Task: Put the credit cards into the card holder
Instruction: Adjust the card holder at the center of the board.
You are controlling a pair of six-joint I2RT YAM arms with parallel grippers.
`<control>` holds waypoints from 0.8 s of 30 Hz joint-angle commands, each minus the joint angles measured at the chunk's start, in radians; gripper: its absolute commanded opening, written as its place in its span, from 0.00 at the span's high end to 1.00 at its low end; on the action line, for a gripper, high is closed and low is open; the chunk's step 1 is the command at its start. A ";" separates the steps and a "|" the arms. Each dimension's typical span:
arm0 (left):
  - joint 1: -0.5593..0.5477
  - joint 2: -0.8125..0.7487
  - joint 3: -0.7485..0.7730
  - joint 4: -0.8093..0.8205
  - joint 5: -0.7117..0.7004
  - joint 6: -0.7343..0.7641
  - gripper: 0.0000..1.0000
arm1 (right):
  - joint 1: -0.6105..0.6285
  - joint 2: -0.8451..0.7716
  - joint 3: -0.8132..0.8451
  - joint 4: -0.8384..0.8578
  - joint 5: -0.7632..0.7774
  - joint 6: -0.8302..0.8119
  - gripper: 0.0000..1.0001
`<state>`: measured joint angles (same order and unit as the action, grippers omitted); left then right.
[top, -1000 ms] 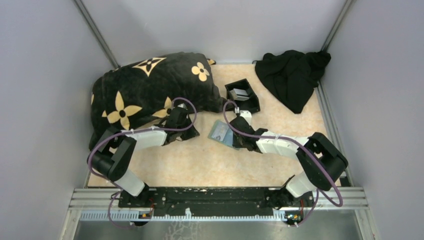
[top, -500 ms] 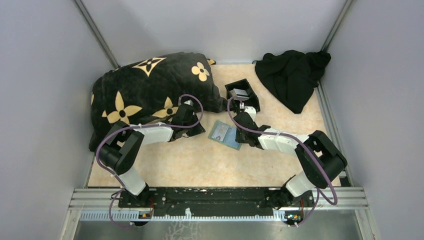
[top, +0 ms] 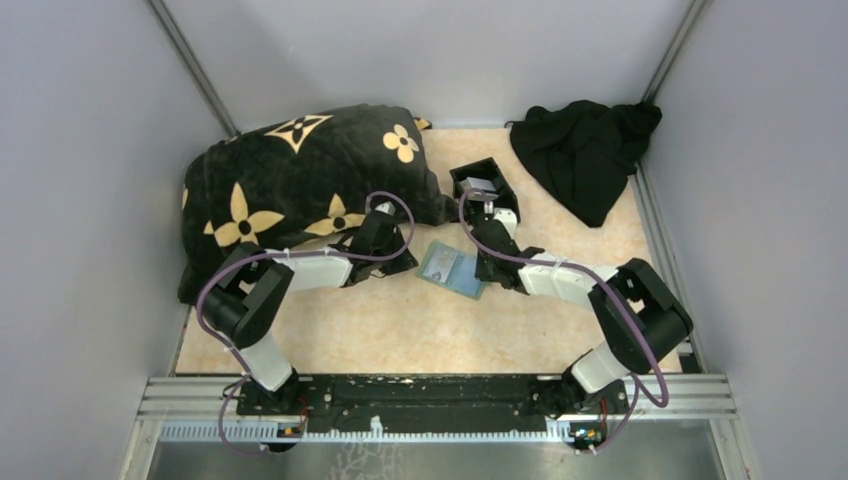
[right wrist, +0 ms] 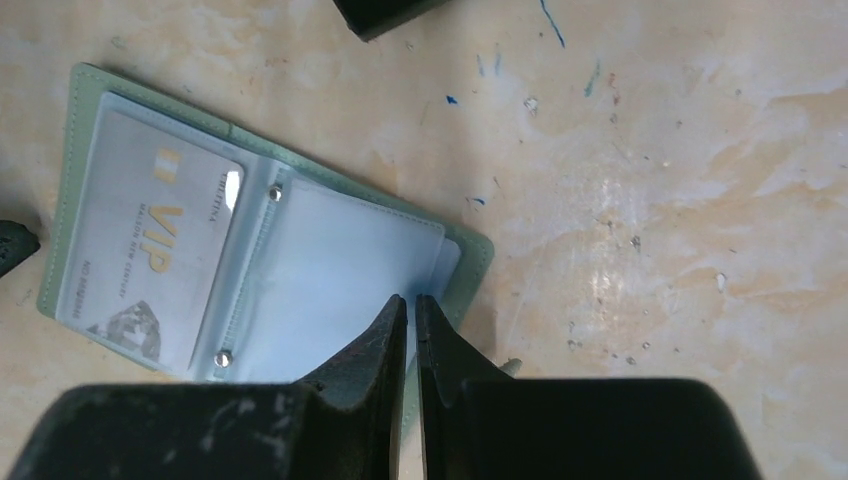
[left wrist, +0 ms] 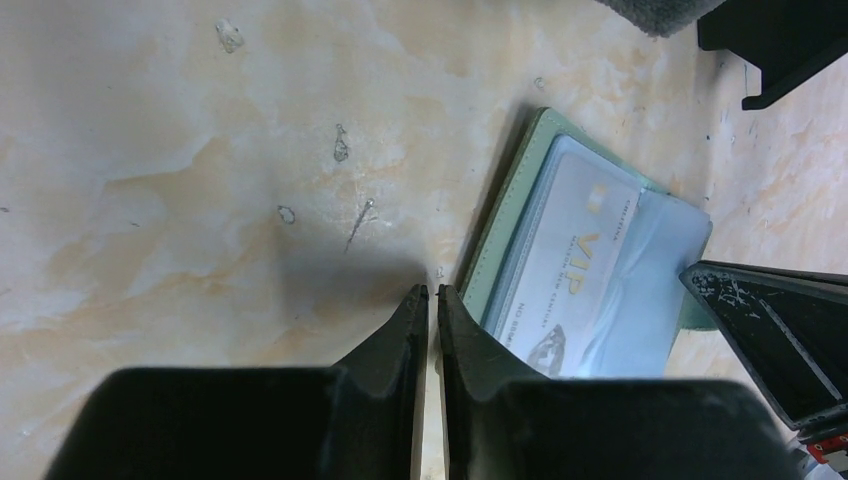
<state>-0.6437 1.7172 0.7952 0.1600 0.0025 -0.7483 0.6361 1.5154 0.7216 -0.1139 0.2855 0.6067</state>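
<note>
The card holder (top: 452, 268) lies open and flat on the table, sage green with clear pockets (right wrist: 330, 260). One silvery credit card marked VIP (right wrist: 140, 245) sits in its left pocket, also seen in the left wrist view (left wrist: 570, 270). More pale credit cards (top: 480, 186) show inside the black box. My left gripper (left wrist: 431, 290) is shut on nothing, its tips on the table just beside the holder's edge (left wrist: 505, 230). My right gripper (right wrist: 410, 298) is also shut with nothing in it, its tips over the holder's right pocket near the edge.
A black open box (top: 486, 192) stands just behind the holder. A black pillow with tan flowers (top: 300, 175) fills the back left, close to the left arm. A black cloth (top: 585, 150) lies at the back right. Grey walls close in both sides.
The left arm has swung right, bringing its gripper up to the holder's left edge. The right gripper has drawn back toward the box, uncovering more of the holder.
</note>
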 commanded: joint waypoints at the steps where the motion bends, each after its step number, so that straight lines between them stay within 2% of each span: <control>1: -0.016 0.045 -0.040 -0.090 -0.015 0.006 0.85 | -0.013 -0.072 -0.009 -0.099 0.044 -0.033 0.91; 16: -0.074 0.014 -0.095 -0.071 -0.018 -0.031 0.87 | -0.010 -0.167 -0.026 -0.160 0.050 -0.073 0.92; 24: -0.102 0.001 -0.138 -0.060 -0.024 -0.055 0.88 | 0.037 -0.192 -0.014 -0.189 0.032 -0.075 0.92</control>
<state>-0.7269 1.6909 0.7174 0.2462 -0.0036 -0.8043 0.6510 1.3563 0.6811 -0.2867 0.3237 0.5419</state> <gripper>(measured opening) 0.122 0.080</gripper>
